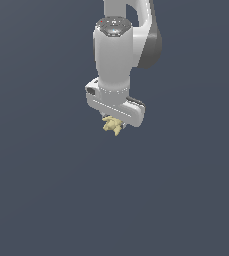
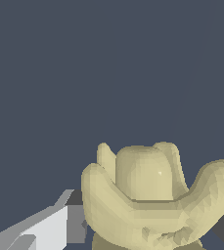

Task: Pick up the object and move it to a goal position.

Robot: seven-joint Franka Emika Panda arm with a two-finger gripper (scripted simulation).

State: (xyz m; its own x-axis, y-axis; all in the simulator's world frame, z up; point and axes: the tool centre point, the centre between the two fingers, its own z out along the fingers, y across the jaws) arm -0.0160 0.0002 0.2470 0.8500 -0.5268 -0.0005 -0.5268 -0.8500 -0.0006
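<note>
While the arm (image 1: pixel 117 50) points downward, its pincer (image 1: pixel 114 123) grips the knobbly yellow-beige object (image 2: pixel 152 195).

A plain, dark blue-grey surface (image 1: pixel 46 200) fills the whole exterior view from edge to edge, uniform and unmarked.

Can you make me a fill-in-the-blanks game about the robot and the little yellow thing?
1. The lumpy object is pale ____ in colour.
2. In the exterior view, the object sits just ____ the white gripper.
3. In the wrist view, a grey finger shows on each ____ of the object.
4. The robot has ____ arm.

Missing words: yellow; below; side; one
</note>
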